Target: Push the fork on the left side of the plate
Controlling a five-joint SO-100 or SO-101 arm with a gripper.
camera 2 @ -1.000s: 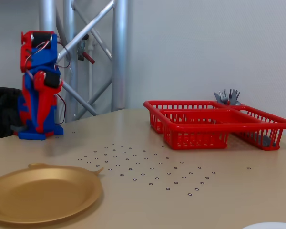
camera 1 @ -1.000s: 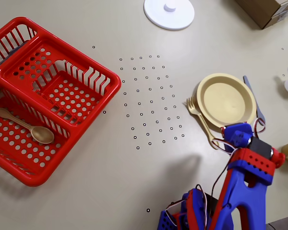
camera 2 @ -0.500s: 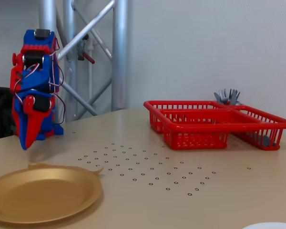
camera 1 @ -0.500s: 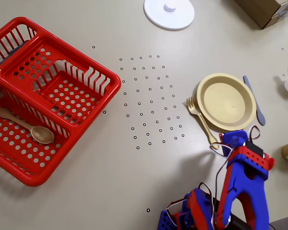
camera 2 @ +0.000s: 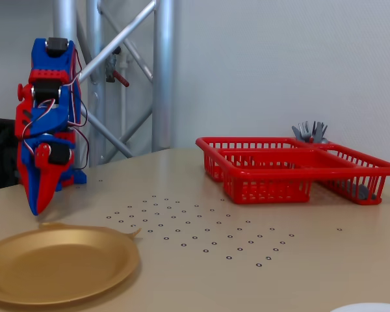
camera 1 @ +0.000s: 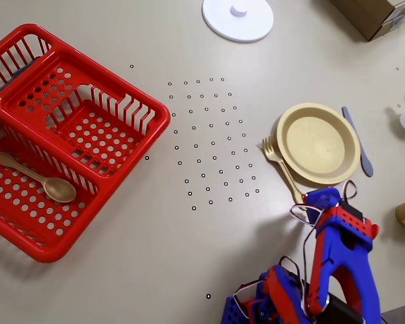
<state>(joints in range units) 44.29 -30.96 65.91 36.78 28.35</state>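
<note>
Overhead view. The fork [camera 1: 282,169] is found lying on the table [camera 1: 209,229], touching the plate [camera 1: 318,143] along that plate's left rim as this view shows it, tines toward the top of the picture, handle end running under the arm's head. The gripper [camera 1: 310,202] is placed over that handle end; against the picture half a second back it is shifted slightly down and to the left, and a second back it was beside the plate's lower rim. The fork and plate are unmoved across all three pictures. The knife [camera 1: 359,143] is noted along the plate's right side, the basket [camera 1: 61,135] with the spoon [camera 1: 37,177] well apart at left, the white disc [camera 1: 238,16] at top.

Fixed view. The gripper [camera 2: 34,209] is seen pointing down behind the plate [camera 2: 55,263], its tip just above the table. A second ago the arm was folded upright; it has since been lowered, and only slightly further in the last half second. The fingers appear pressed together with nothing between them, though this cannot be told for certain. The fork's tines [camera 2: 131,231] and handle end show past the rim.

Judgement: the fork already sits at the plate's left, so little more than a nudge appears to remain.
</note>
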